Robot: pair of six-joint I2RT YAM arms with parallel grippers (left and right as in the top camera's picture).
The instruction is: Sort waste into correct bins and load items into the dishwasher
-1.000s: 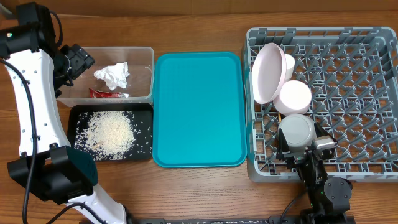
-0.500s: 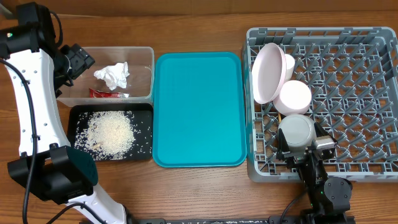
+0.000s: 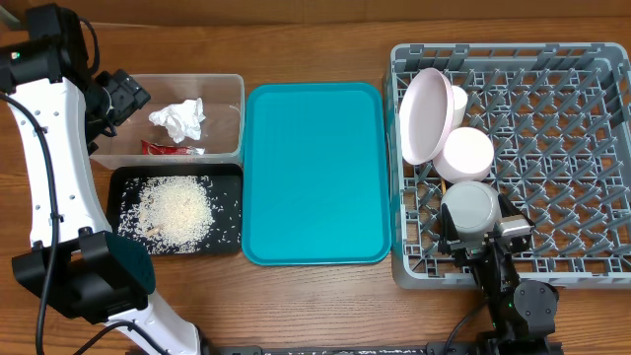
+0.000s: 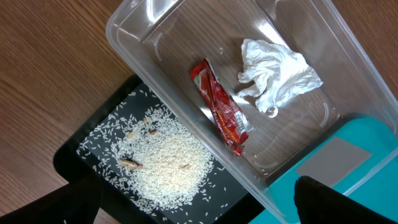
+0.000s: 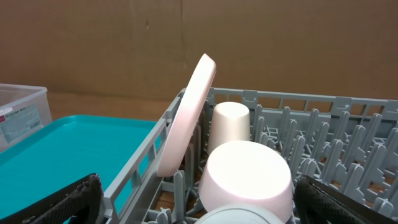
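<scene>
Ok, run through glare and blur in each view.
Overhead: even light, everything sharp, rack included. Left wrist: white glare streaks on the clear tub, rice sharp. Right wrist: its own fingers blurred in the bottom corners, pink plate crisp.

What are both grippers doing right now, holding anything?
Left gripper: jaws open, empty, by the clear tub.
Right gripper: jaws open, empty, over the dish rack.
</scene>
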